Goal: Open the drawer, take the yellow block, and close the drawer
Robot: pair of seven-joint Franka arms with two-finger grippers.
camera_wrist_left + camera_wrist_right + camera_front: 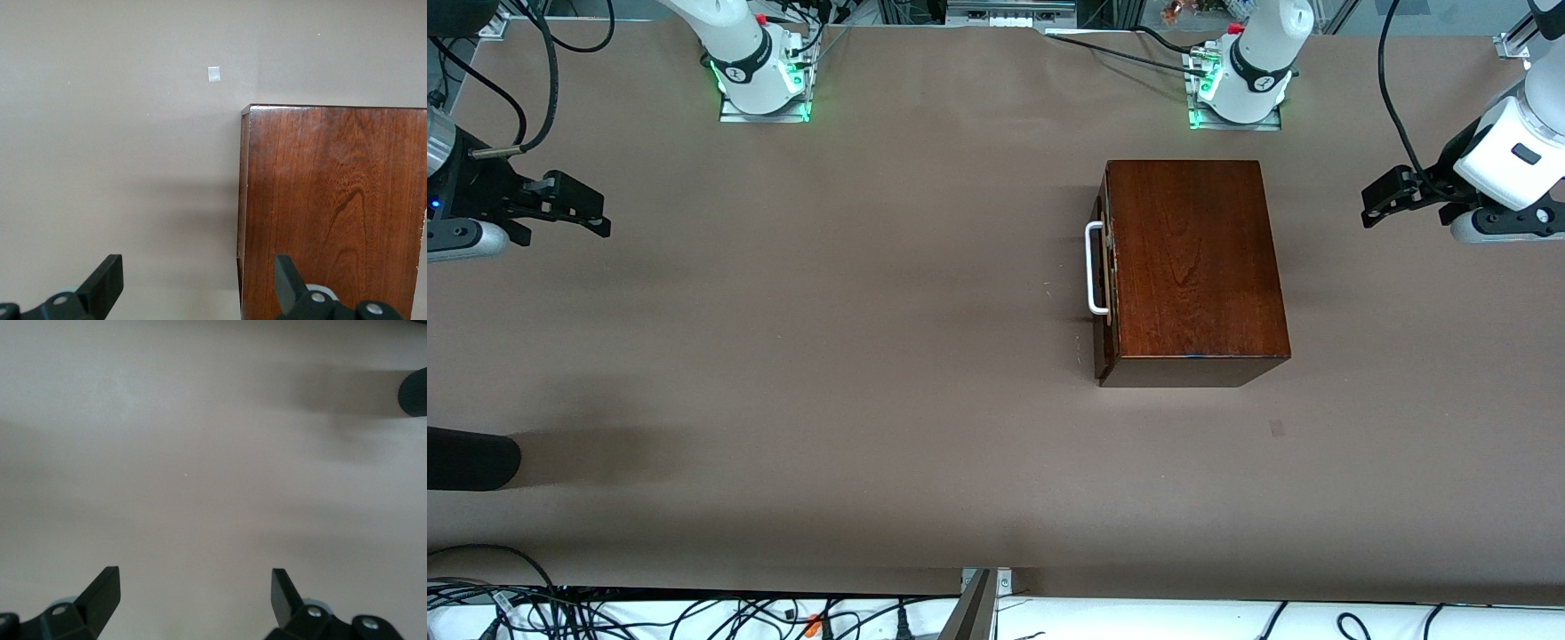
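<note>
Still shut, glossy reddish-brown wooden box's drawer [1104,271] toward the worktop's [827,356] left-arm edge, yellow block unseen; left gripper [1383,200] and right gripper [591,213] at opposite edges, fingers apart; risk: dragging the box by its white bar handle [1094,267].

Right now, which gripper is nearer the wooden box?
Left. The left gripper hangs open just off the box at the left arm's end of the table. The right gripper waits open at the right arm's end, well away from it.
</note>
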